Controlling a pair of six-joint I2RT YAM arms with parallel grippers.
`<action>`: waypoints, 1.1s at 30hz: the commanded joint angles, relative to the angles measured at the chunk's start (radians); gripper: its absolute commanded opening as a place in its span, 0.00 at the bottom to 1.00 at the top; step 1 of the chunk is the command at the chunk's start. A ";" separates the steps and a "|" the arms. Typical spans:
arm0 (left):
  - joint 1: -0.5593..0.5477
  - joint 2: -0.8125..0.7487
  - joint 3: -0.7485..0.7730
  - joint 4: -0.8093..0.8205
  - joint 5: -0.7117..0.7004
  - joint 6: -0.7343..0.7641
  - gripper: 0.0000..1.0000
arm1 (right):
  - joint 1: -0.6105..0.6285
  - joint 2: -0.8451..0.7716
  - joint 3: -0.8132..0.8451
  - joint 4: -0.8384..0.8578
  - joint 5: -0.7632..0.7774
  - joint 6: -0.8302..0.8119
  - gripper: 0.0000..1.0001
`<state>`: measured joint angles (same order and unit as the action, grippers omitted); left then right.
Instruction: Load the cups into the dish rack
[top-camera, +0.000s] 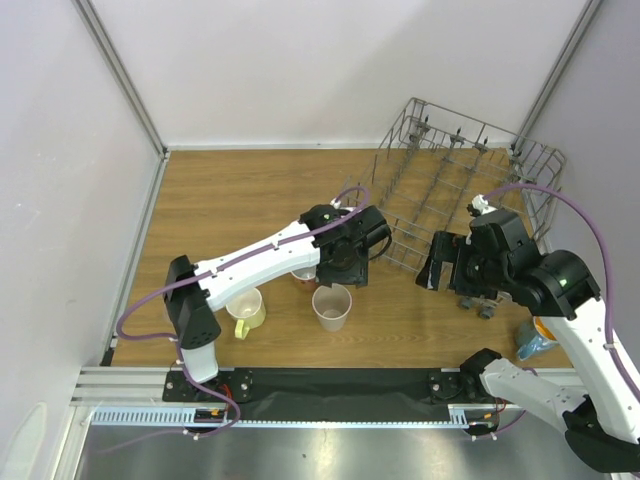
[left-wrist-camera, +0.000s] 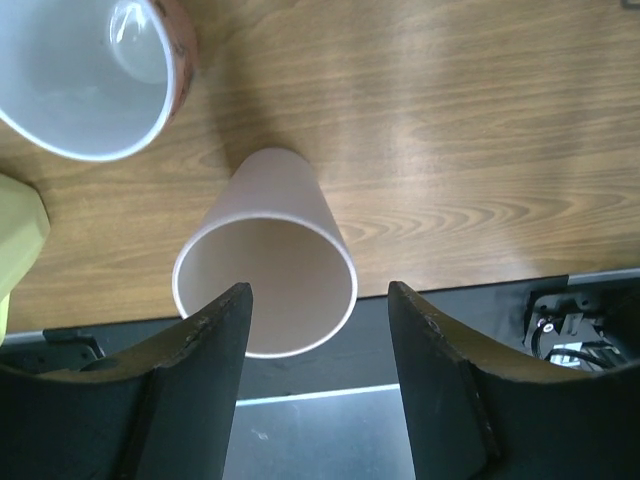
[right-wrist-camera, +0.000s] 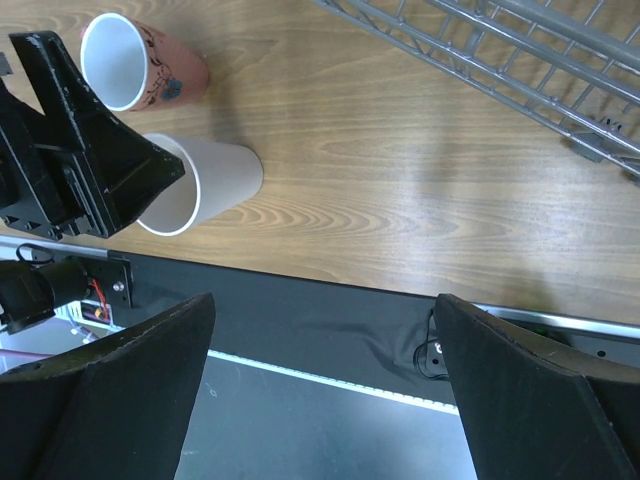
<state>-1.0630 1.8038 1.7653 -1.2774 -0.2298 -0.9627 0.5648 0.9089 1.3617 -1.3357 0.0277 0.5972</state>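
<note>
I judge loading has hardly begun. By the near edge of the wooden tabletop (top-camera: 230, 200) stand a pale yellow handled mug (top-camera: 247, 310), a beige handleless cup (left-wrist-camera: 265, 270) and a salmon-pink mug with white inside (left-wrist-camera: 80, 70), none loaded. My left end effector (left-wrist-camera: 318, 290) hovers half-open over the beige cup. The right end effector (right-wrist-camera: 322, 300) gapes wide, empty. The grey wire dish rack (top-camera: 470, 190), in the far right corner, shows no cup. Pale walls (top-camera: 300, 70) enclose everything.

Wooden table (top-camera: 230, 200): dish rack (top-camera: 445, 170) far right; yellow mug (top-camera: 247, 311), pink mug (right-wrist-camera: 150, 65), beige cup (top-camera: 332, 307) near front.
</note>
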 joint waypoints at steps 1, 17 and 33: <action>-0.005 0.005 0.051 -0.045 0.029 -0.050 0.63 | -0.003 -0.021 0.036 -0.034 -0.003 -0.023 1.00; 0.014 0.077 0.043 -0.060 0.086 -0.206 0.63 | -0.005 -0.045 0.042 -0.062 0.015 -0.039 1.00; 0.015 0.069 -0.130 0.049 0.109 -0.307 0.47 | -0.005 -0.056 0.048 -0.079 0.040 -0.062 1.00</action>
<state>-1.0508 1.8912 1.6745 -1.2675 -0.1432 -1.2320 0.5640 0.8642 1.3758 -1.3502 0.0456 0.5560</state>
